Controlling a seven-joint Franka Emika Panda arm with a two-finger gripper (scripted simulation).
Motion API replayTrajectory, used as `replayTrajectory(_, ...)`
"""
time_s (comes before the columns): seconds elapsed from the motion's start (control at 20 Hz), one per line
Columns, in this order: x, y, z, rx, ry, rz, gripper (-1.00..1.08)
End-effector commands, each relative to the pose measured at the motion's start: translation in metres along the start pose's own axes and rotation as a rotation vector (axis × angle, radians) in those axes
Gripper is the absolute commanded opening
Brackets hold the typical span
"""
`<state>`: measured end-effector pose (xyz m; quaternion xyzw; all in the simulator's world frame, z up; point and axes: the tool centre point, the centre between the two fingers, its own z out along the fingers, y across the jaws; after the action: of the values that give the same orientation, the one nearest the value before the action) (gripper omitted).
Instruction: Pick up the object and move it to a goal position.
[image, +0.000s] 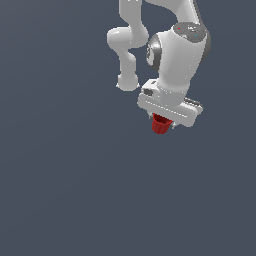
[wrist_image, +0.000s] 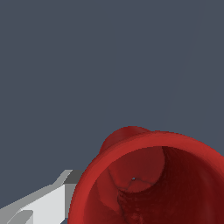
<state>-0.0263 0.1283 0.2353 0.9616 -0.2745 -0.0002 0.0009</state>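
The object is a small red ribbed pot (image: 160, 125) hanging just under the white gripper (image: 162, 122) in the exterior view, above the dark grey floor. The gripper's body is wider than the pot and hides most of its fingers. In the wrist view the pot (wrist_image: 148, 175) fills the lower part of the picture, its open rim turned toward the camera and its hollow inside showing. One white finger (wrist_image: 48, 203) lies against the pot's outer wall. The gripper is shut on the pot.
The white arm (image: 177, 55) bends down from the top of the exterior view, with its elbow link (image: 127, 47) behind. A plain dark grey surface (image: 65, 175) spreads all around.
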Motion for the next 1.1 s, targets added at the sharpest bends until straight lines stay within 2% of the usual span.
replayTrajectory(0.0, -0.016, -0.013, -0.026, 0.000, 0.002, 0.001, -1.00)
replayTrajectory(0.55, -0.070, -0.066, -0.118, 0.001, 0.001, 0.001, -1.00)
replayTrajectory(1.05, -0.085, -0.083, -0.145, 0.002, 0.000, 0.000, -1.00)
